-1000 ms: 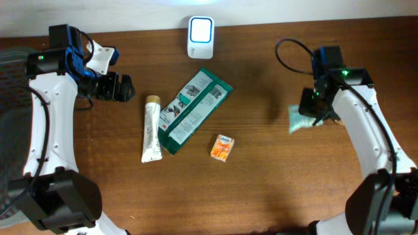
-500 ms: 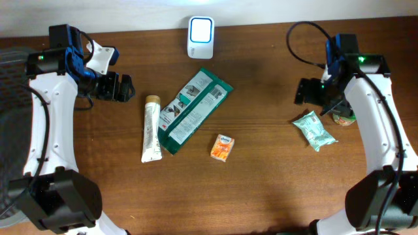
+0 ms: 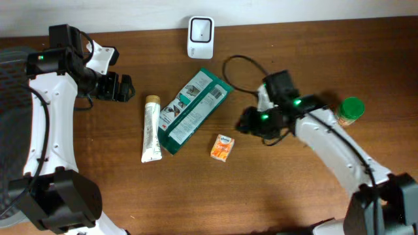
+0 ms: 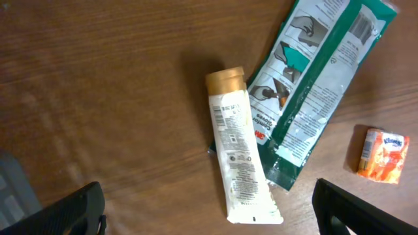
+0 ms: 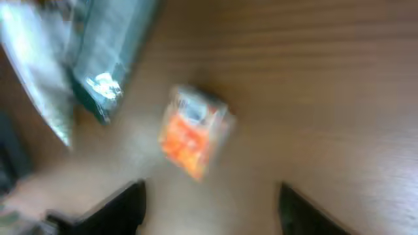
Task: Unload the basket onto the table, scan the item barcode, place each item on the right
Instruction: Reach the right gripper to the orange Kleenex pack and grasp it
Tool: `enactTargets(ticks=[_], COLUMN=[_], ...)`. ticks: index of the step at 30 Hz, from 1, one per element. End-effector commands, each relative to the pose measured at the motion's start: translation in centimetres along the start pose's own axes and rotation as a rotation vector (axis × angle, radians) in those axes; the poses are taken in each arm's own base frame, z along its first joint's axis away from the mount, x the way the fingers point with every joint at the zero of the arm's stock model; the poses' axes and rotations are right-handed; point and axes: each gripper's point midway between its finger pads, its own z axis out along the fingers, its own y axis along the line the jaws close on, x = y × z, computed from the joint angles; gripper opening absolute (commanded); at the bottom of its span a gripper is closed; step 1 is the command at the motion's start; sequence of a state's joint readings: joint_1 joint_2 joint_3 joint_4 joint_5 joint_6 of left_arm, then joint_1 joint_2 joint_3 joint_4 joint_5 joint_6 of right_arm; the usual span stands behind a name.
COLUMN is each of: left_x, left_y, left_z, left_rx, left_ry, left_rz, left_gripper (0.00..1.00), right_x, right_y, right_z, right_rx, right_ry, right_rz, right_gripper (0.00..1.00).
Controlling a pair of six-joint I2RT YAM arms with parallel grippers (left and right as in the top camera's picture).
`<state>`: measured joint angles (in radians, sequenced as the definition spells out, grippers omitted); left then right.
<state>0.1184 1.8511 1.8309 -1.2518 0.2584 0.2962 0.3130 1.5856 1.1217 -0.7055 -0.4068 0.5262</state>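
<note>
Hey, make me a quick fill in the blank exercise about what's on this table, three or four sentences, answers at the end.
The white tube has a ____ cap. The small pack nearest the right end effector is ____ in colour. The jar beside the right arm has a ____ lid. The left end effector is open and holds ____.

Missing words: gold; orange; green; nothing.
</note>
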Motion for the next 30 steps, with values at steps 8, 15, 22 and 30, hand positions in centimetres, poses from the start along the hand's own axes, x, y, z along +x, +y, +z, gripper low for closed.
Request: enactTargets(ticks=[8, 15, 22, 30], left_x=[-0.5, -0.5, -0.5, -0.5], left_y=[-0.3, -0.3, -0.3, -0.3], left_z=[-1.1, -1.1, -1.1, -1.1], left_rx=[0.003, 0.003, 0.003, 0.003], left_ry=[-0.035, -0.035, -0.035, -0.035], left_rz=[0.018, 0.018, 0.018, 0.018], left_gripper=[0.99, 0.99, 0.99, 0.99], right_x=[2.7, 6.8, 0.7, 3.0], right_y=[8.3, 4.1, 1.6, -2.5], right_z=[10.3, 11.4, 4.6, 2.9], right_rx=[-0.191, -0.024, 0.153, 0.233], right_ry=[0.055, 0.225, 0.211, 0.347], right_rz=[-0.088, -0.037, -0.242, -0.199], right_gripper=[0.33, 0.33, 0.4, 0.43])
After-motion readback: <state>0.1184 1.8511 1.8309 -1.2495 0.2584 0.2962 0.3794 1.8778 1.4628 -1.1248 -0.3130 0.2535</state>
